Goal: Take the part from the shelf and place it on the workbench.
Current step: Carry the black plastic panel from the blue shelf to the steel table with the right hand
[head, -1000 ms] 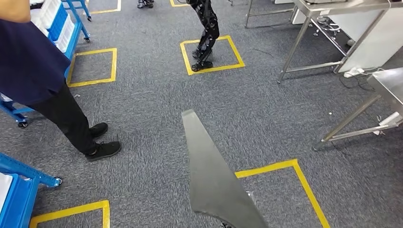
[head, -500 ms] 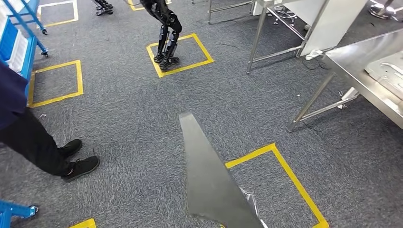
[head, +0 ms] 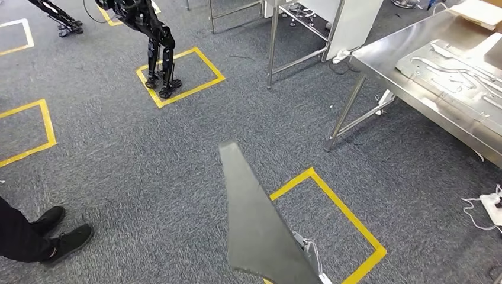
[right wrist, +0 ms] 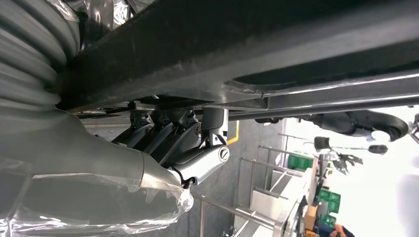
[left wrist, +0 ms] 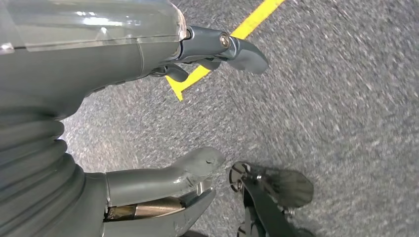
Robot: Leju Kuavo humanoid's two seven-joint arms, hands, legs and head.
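The grey tapered metal part (head: 257,225) is off the shelf, grasped from beneath by the right hand (right wrist: 188,148); the left hand (left wrist: 148,113) hangs released over carpet. Still left, I judge: reaching the steel surface (head: 385,71) ahead-right and setting it down

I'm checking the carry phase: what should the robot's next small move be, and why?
Probably keep turning and step right toward the steel workbench. The grey metal part juts out over the carpet, gripped from below by the right hand, short of the bench. The left hand holds nothing.
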